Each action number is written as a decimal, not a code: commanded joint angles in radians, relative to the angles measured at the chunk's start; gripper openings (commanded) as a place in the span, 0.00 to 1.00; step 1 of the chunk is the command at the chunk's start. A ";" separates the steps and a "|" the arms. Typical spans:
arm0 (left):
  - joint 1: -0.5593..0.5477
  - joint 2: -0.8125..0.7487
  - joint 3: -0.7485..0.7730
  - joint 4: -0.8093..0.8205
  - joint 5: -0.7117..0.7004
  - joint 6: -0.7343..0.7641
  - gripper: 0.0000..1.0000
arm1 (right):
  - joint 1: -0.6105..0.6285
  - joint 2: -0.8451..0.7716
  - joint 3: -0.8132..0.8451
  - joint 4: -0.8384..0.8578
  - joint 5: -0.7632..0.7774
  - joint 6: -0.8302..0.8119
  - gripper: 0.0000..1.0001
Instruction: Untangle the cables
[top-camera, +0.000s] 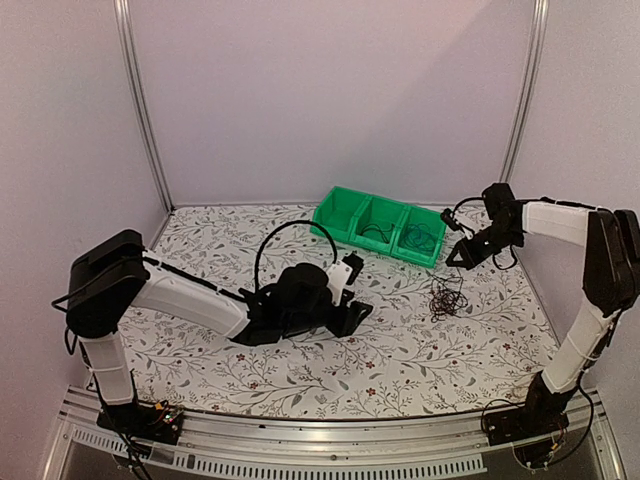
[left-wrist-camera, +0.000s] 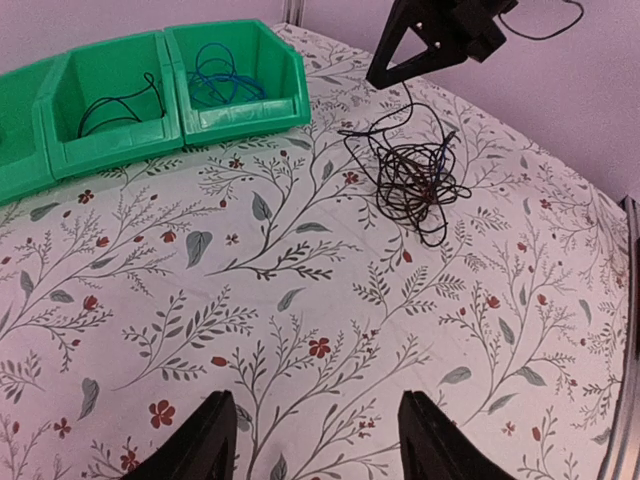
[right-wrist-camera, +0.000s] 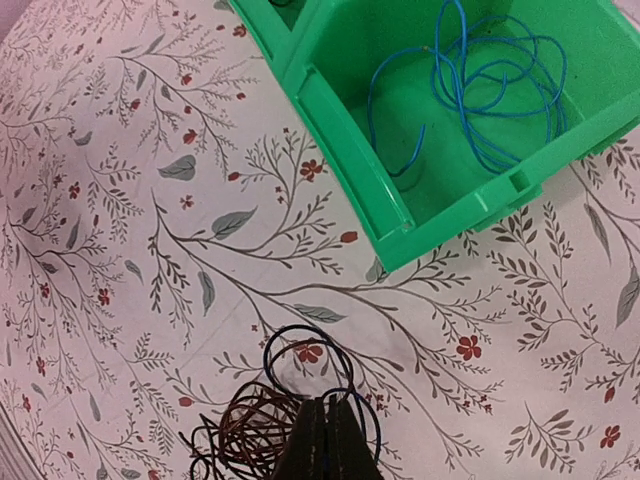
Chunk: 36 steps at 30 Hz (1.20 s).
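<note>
Right gripper (right-wrist-camera: 326, 415): clenched, fingers pressed flat together with no gap. The tips sit at the 3 o'clock edge of the cable tangle (right-wrist-camera: 250, 430) on the table (top-camera: 300, 380). A black loop of the tangle curls round at 12 o'clock of the tips, and a thin strand passes close beside them. Cannot tell whether any strand is pinched between the fingers.

Left gripper (left-wrist-camera: 320, 450): released, jaws standing wide apart, nothing between them. Only flowered cloth shows in the gap. It touches no cable.

Cable tangle, top view: a small heap of black and brown loops on the right half of the table, at about 5 o'clock from the right end of the bins (top-camera: 340, 215). The right gripper is at about 1 o'clock of the heap, just beside it. The left gripper is at 9 o'clock of it, well apart. In the left wrist view one loop of the heap stands up off the cloth towards the right gripper.

Bins: green row of three compartments. A blue cable (right-wrist-camera: 490, 80) lies coiled in the right end compartment. A dark cable (left-wrist-camera: 115, 100) lies in the middle one.
</note>
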 joint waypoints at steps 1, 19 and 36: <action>0.004 0.037 0.055 0.038 0.038 0.043 0.55 | -0.003 -0.136 0.077 -0.088 -0.112 -0.019 0.00; -0.037 0.181 0.252 0.376 0.051 0.250 0.64 | 0.252 -0.252 0.329 -0.266 -0.366 -0.064 0.00; 0.018 0.648 0.564 0.539 0.110 0.136 0.20 | 0.293 -0.261 0.657 -0.342 -0.490 -0.059 0.00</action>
